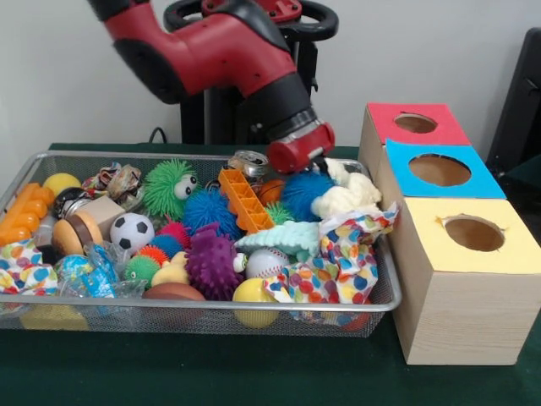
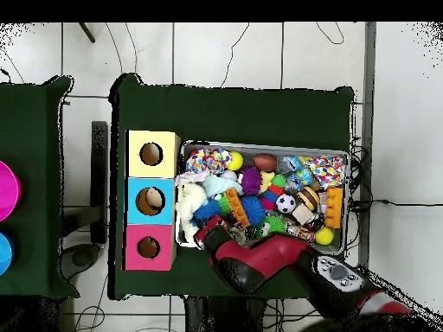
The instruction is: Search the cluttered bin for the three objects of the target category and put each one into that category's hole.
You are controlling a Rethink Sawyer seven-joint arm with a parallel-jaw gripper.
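Note:
The bin [image 1: 211,303] of silver wire mesh is heaped with toys. Among them are a green fuzzy ball with eyes [image 1: 166,188], blue spiky balls [image 1: 305,191], a purple spiky ball [image 1: 210,265], a soccer ball [image 1: 132,230], a baseball [image 1: 265,263], an orange block [image 1: 244,200] and a white plush [image 1: 347,195]. My gripper [image 1: 297,157] hangs over the bin's far right part, just above the blue spiky ball; its end is hidden. It also shows in the overhead view [image 2: 208,232]. The hole [image 1: 415,123] in the red-topped box lies beside it.
The blue-topped box [image 1: 439,170] and the yellow-topped box [image 1: 474,233] stand in a row with the red one, right of the bin. In the overhead view a pale thing shows inside the blue box's hole [image 2: 153,201]. Colourful dotted cloth [image 1: 342,262] drapes the bin's near right corner.

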